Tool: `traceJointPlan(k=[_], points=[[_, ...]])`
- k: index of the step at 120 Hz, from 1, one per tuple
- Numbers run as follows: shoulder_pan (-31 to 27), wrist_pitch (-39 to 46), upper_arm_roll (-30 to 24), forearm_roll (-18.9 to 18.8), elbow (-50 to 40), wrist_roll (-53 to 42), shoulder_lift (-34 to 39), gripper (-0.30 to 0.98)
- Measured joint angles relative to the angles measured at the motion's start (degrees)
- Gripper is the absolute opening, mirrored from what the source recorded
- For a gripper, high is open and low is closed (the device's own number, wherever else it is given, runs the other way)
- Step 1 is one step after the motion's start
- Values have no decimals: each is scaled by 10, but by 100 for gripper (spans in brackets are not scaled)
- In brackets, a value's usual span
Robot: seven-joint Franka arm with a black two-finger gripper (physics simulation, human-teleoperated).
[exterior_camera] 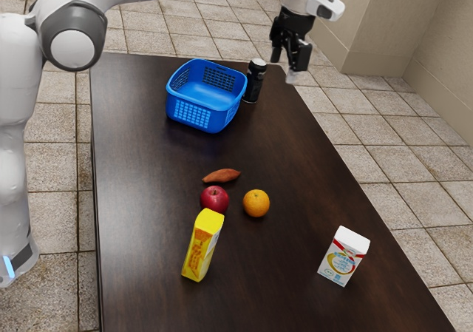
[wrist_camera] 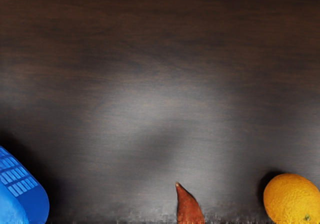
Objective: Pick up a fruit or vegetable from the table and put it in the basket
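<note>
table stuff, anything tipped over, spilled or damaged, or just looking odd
Nothing stands out. The basket, can, carton and yellow box all look upright. The apple, orange and sweet potato look whole on the table, with no visible spill.

Wrist view: we observe pale, diffuse glare across the dark-brown, wood-grained table (wrist_camera: 150,99) and a dark shadow beside the round orange fruit (wrist_camera: 291,199).
</note>
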State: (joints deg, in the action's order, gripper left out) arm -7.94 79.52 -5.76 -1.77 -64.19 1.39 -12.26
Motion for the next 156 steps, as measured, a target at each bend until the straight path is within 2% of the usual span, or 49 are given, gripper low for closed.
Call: traceJointPlan(k=[32, 48, 70, 76, 89, 101, 127, 156], points=[[-1, -27, 0, 0, 5, 10, -6, 69], [-4, -60, 0, 15, 102, 14, 10, 69], [-1, -85, -14, 21, 106, 24, 23, 69], [-2, -79, -26, 20, 60, 26, 40, 69], [-1, -24, -48, 21, -182, 44, 178, 69], [2, 31, -69, 22, -311, 72, 244, 69], [0, 109, -83, 34, -345, 125, 212, 69], [1, 118, -96, 43, -343, 186, 200, 69]])
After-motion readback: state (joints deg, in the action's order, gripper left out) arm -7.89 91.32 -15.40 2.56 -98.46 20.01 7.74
